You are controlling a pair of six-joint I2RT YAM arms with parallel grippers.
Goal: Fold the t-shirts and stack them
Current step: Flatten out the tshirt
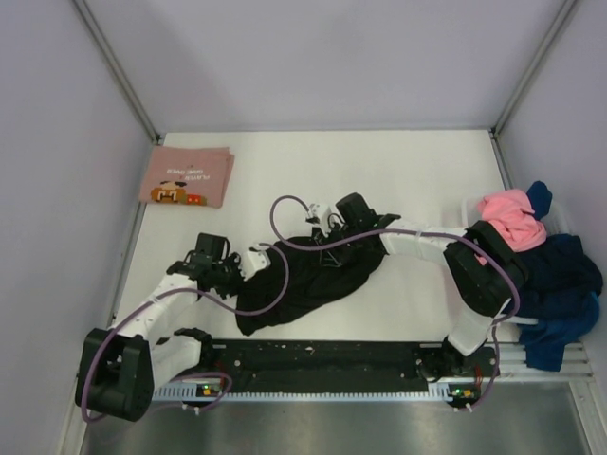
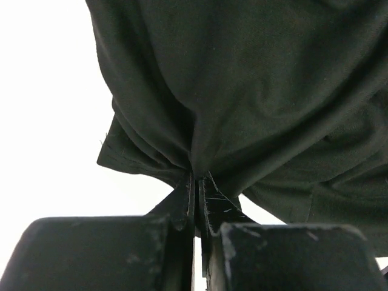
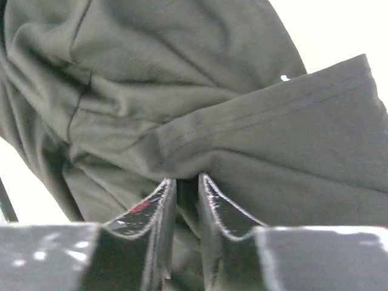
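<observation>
A black t-shirt [image 1: 305, 284] lies crumpled in the middle of the white table [image 1: 379, 171]. My left gripper [image 1: 248, 273] is at its left edge. In the left wrist view the gripper [image 2: 199, 179] is shut on a bunched fold of the black t-shirt [image 2: 254, 79], which is pulled up into creases. My right gripper [image 1: 327, 244] is at the shirt's far edge. In the right wrist view it [image 3: 187, 182] pinches a hemmed fold of the black t-shirt [image 3: 212, 91] between narrow jaws. A pink t-shirt with a cartoon print [image 1: 187, 176] lies folded at the far left.
At the right edge of the table sits a pile of unfolded shirts: a pink one [image 1: 512, 216], a navy one [image 1: 561, 268] and a blue one [image 1: 560, 336]. Grey walls close in the table on three sides. A black rail [image 1: 322, 358] runs along the near edge.
</observation>
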